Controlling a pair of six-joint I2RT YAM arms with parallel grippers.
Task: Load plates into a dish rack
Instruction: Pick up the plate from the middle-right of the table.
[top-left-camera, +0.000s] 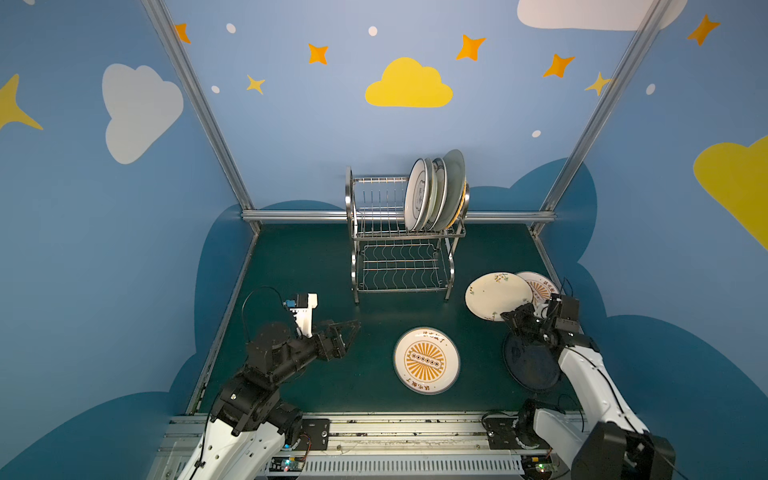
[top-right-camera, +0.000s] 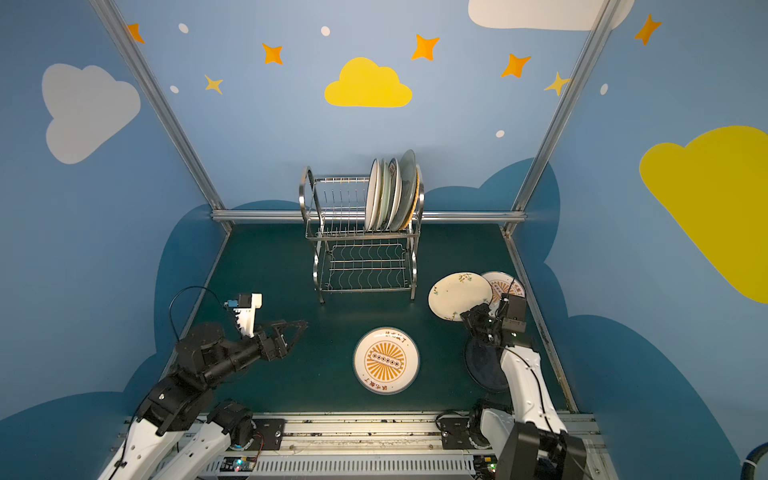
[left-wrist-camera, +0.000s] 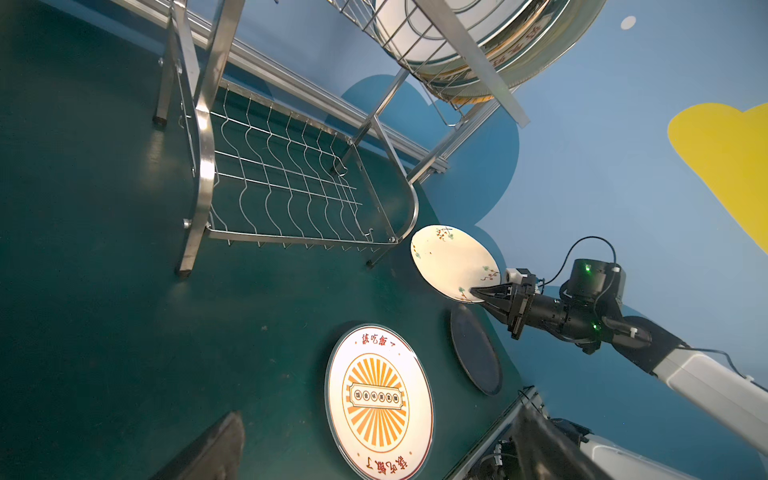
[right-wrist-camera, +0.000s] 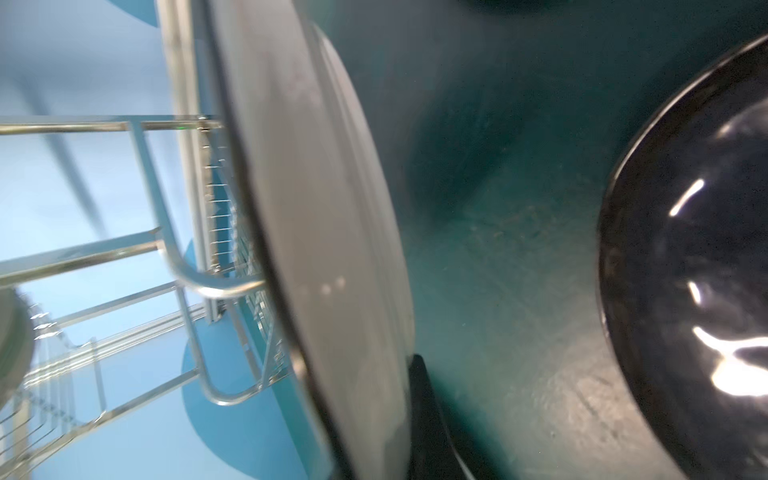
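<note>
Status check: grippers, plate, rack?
Left gripper open, empty. Right gripper shut on cream plate rim, plate tilted up. Dish rack: racked plates crowd one end, remaining upper slots free.

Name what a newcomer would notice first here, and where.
The shiny dish rack stands at the back of the table, plates upright at one end of its upper tier. Nearer, an orange-sunburst plate lies flat mid-table, and the right gripper pinches the rim of a tilted cream sprigged plate.
</note>
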